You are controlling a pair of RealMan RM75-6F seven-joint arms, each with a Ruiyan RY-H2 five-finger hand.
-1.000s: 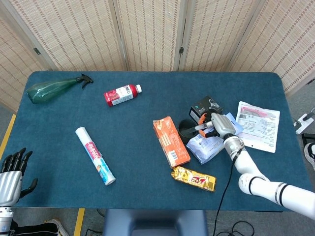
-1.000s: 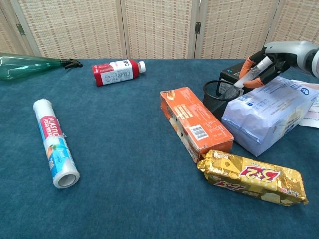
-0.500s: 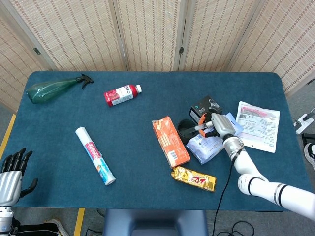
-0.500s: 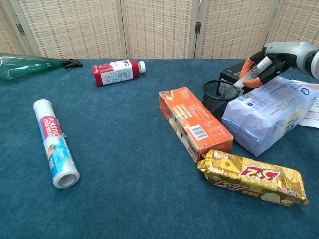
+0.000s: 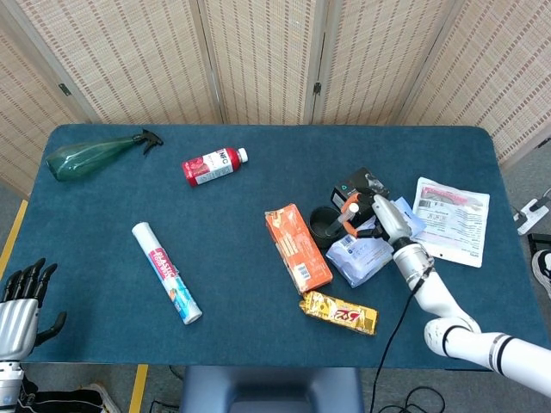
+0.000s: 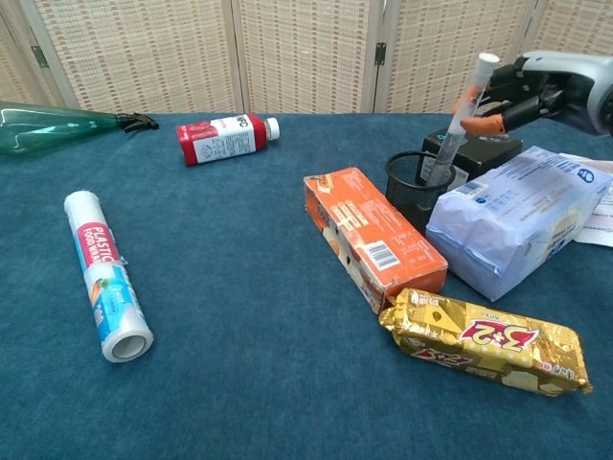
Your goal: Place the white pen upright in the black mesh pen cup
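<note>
On my far left the left hand (image 5: 19, 301) hangs off the table's edge, fingers apart, holding nothing. Along the back of the blue table (image 5: 250, 258) I see a green spray bottle (image 5: 90, 154) lying on its side, then a red drink bottle (image 6: 224, 138), also on its side. Nearer me lies a roll of plastic wrap (image 6: 105, 287). Past the middle, an orange box (image 6: 374, 238) lies flat, with a gold snack packet (image 6: 487, 341) just in front of its near end. The black mesh pen cup (image 6: 412, 188) stands upright between the orange box and a pale blue bag (image 6: 522, 218), touching both as far as I can tell. The white pen (image 6: 462, 117) stands in the cup, leaning slightly right, its lower end inside. My right hand (image 6: 536, 91) pinches the pen near the top with its orange-tipped fingers (image 6: 479, 123). A black box (image 5: 357, 186) sits behind the cup, and a white printed pouch (image 5: 450, 219) lies flat at the far right
</note>
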